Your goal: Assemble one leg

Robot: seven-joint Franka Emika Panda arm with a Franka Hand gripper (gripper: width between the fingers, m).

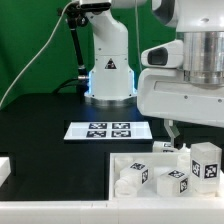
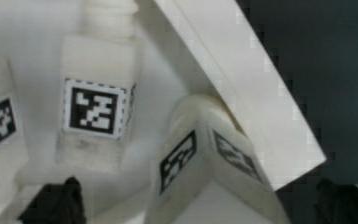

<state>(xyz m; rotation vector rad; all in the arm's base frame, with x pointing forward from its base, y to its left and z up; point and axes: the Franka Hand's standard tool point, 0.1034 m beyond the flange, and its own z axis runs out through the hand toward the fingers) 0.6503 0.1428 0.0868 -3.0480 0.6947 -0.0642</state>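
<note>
Several white boxy legs with black-and-white tags lie in the large white tray-like part [image 1: 120, 160] at the front. One leg [image 1: 205, 160] stands at the exterior view's right, and two more [image 1: 132, 177] [image 1: 170, 182] sit nearer the front. My gripper [image 1: 172, 134] hangs just above the standing leg at the right. In the wrist view my gripper [image 2: 197, 206] is open. Its dark fingertips [image 2: 51, 200] stand apart on either side of a tilted leg [image 2: 211, 150], with gaps on both sides. Another leg [image 2: 96, 105] lies beside it.
The marker board [image 1: 103, 129] lies flat on the black table behind the tray. The arm's white base [image 1: 108, 75] stands at the back. A white block edge [image 1: 4, 170] shows at the exterior view's left. The tray's rim [image 2: 247, 80] runs diagonally through the wrist view.
</note>
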